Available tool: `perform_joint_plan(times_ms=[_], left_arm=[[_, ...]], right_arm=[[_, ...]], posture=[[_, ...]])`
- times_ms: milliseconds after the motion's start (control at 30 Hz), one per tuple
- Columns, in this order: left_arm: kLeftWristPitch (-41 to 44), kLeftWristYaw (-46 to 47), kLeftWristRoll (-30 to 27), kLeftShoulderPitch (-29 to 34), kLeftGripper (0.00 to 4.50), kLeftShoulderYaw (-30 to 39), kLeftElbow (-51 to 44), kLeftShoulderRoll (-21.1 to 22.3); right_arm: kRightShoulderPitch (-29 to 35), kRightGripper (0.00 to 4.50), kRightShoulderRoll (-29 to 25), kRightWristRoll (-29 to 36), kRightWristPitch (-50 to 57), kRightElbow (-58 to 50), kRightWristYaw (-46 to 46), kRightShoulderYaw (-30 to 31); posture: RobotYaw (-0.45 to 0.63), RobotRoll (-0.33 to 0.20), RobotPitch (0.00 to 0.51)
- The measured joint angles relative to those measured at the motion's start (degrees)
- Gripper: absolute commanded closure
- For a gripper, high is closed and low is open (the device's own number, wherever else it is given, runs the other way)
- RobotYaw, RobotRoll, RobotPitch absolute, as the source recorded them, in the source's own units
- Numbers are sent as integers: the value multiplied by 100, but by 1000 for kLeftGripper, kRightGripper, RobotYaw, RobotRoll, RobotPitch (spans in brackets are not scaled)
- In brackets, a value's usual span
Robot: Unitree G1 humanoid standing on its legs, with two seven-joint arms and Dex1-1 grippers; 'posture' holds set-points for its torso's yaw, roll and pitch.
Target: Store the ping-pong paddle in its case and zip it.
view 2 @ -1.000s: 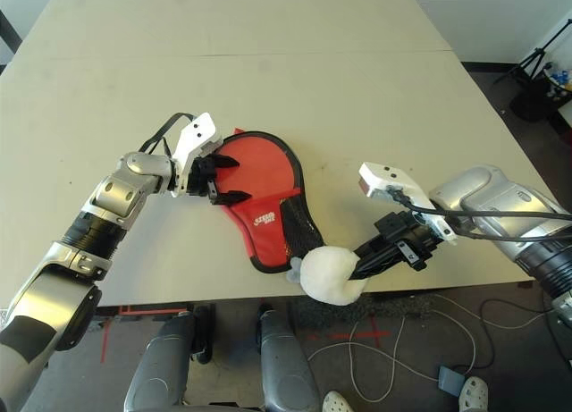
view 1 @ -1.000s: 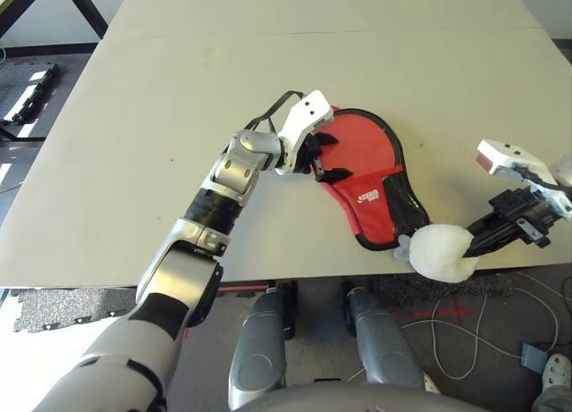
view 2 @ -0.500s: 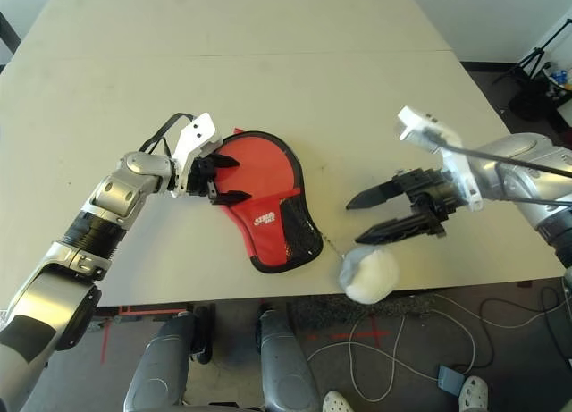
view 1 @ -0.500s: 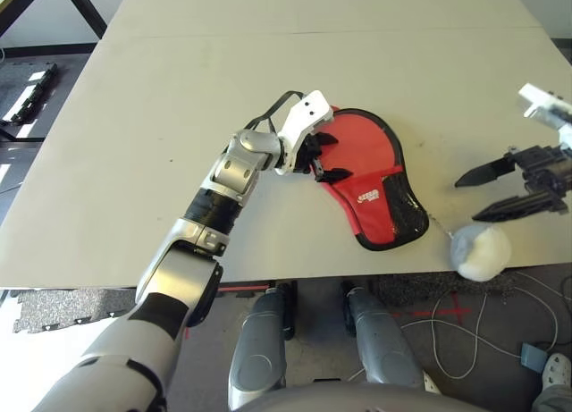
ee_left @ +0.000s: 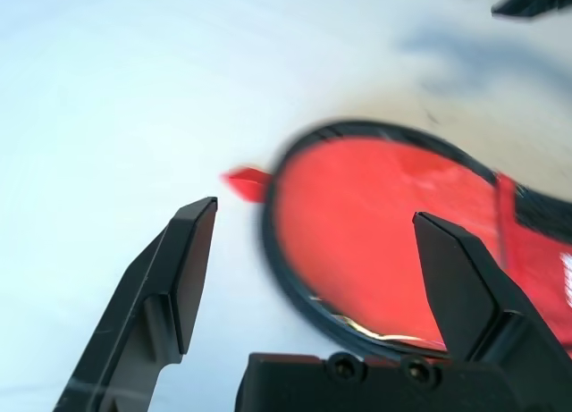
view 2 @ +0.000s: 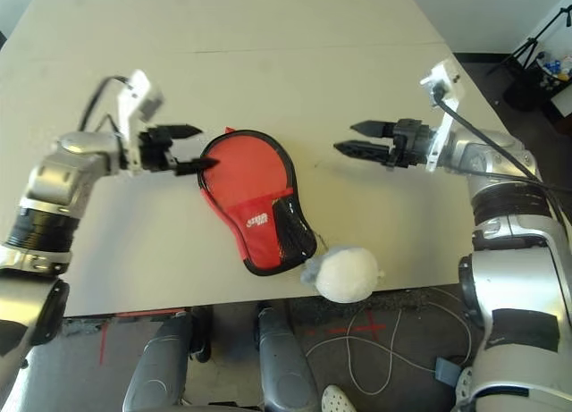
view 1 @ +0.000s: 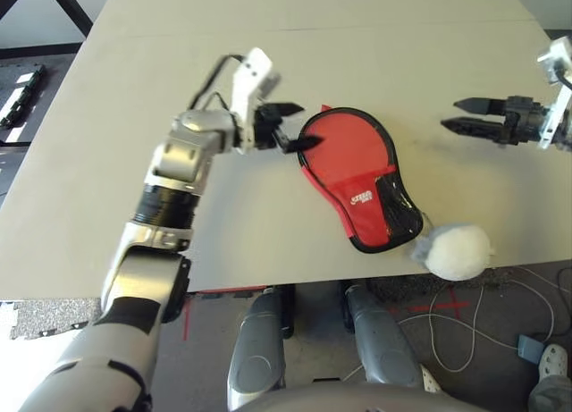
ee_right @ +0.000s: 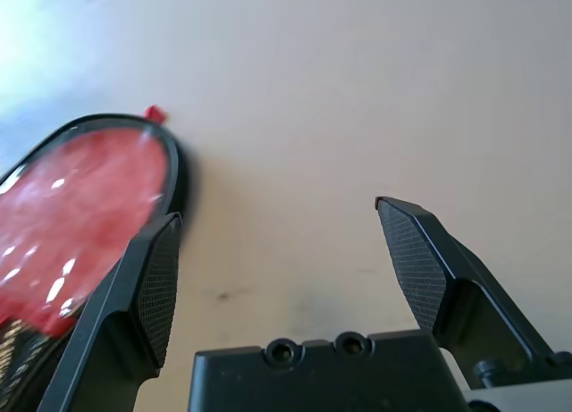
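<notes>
A pale desk (view 1: 223,37) with a faint seam across it spans the room, grey floor (view 2: 232,376) beyond its near edge, a pair of pale shoes (view 2: 337,399) and loose cables (view 2: 393,363) down there.

Nearest, at the desk's front edge, sits the white plush ball (view 1: 458,252), a thin cord running from it towards the case. It looks light and squashy, likely to roll or swing with any tug.

Just behind it lies the case (view 1: 357,175), flat, red side up, broad round end away from the robot and narrow end near the edge. The fabric seems soft and light, its black rim probably firmer; the glossy face may be slippery. I would pin the round end gently and take the rim or the zipper pull from the side, since a pull on loose cloth could wrinkle it or drag the whole case.

The paddle cannot be made out; the filled-out shape suggests it is already inside, and the zip may be closed, though I can't confirm that.

Farther back, the left gripper (view 1: 302,125) is spread and empty beside the round end. The right gripper (view 2: 343,138) is also spread and empty, well apart from the case. The job looks finished or nearly so.
</notes>
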Motion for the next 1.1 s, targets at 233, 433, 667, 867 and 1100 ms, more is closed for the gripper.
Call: perform_joint_plan(times_ms=[233,433,667,867,1100], left_arm=[[-411,1347,-221,370,0,1263,119,49],[-1183,2513,-359,678,0,2019,342,-197],[-2270,3385,-364,1146,0,2451,740,-212],[-2705,3694,-382,1384,0,2480,1029,-211],[-2795,3754,-393,1423,0,2425,1071,-204]], right_arm=[[1,31,253,-349,-779,453,-1608,-1101],[84,31,331,-524,-1348,619,-2532,-1773],[319,31,427,-737,-1893,726,-3280,-2235],[463,31,467,-867,-2055,780,-3603,-2449],[489,31,490,-955,-2059,789,-3654,-2565]], posture=[[-27,0,263],[-14,0,262],[-8,0,258],[-6,0,255],[-12,0,255]])
